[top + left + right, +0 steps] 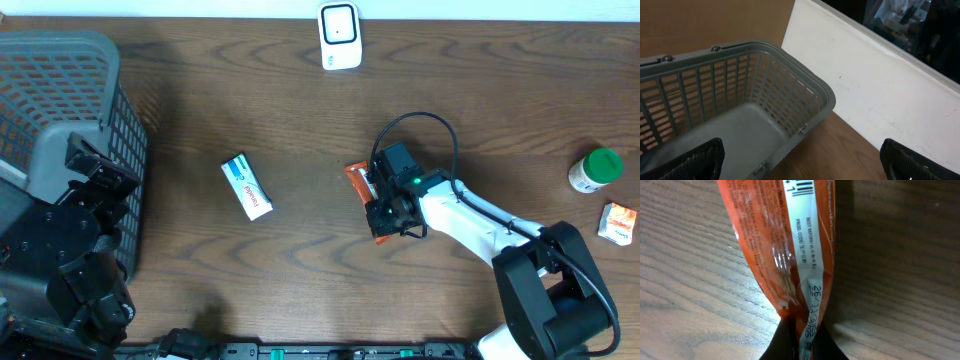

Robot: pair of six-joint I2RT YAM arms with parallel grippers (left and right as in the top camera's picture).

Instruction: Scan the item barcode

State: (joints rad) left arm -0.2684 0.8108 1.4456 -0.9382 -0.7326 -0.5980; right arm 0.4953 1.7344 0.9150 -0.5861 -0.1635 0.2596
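**Right hand pinched shut, left hand spread wide**

The right arm (480, 222) reaches from its base at the right of the bench (250, 280) toward the middle, white forearm slanting left and wrist bent downward. The right hand (800, 342) points at the bench top, its dark fingers (777, 350) closed tight on the end of an orange packet (790, 255). The left arm (60, 250) sits folded at the left edge. The left hand (800, 162) is raised, its two ribbed pads (695, 160) standing far apart.
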